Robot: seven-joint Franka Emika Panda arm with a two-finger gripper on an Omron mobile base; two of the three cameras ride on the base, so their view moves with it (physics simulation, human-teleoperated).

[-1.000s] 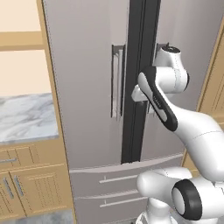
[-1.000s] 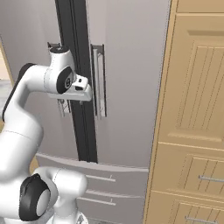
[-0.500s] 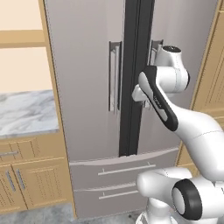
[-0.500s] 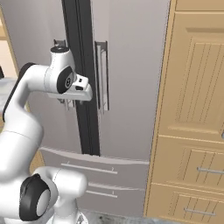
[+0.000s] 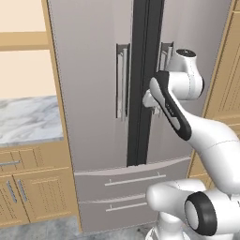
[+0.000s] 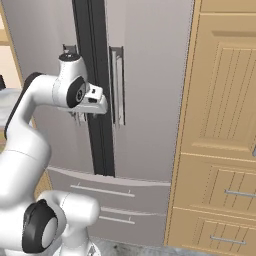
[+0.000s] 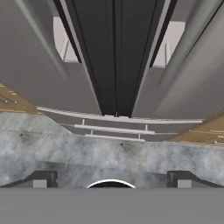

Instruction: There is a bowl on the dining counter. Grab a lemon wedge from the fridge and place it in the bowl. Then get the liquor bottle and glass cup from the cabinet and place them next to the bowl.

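- Gripper hangs from the raised wrist just in front of the fridge's dark centre strip, pointing down; its two dark tips stand wide apart at the bottom of the hand view, and nothing is between them.
- Fridge fills both base views, tall and grey, with both doors closed and two drawers below; any lemon wedge would be behind the doors, so the fetching step has hardly begun.
- Arm curls in close to the fridge front, elbow bent, wrist held level with the lower part of the bar handles.
- Left handle and right handle flank the strip, and the gripper sits between them, nearer the strip than either bar.
- Risk, as I judge it: closing from here would catch no handle at all. A sideways reach without turning the downward-pointing hand could knock a finger against the door face or slip off the bar.
- Risk, second: with the base parked this near, a swinging door could strike the arm.
- Left base view adds a marble tabletop over wooden cabinets; right base view instead gives tall tan panelling.
- Hand view alone looks straight down the strip to the drawer handles and the grey floor.
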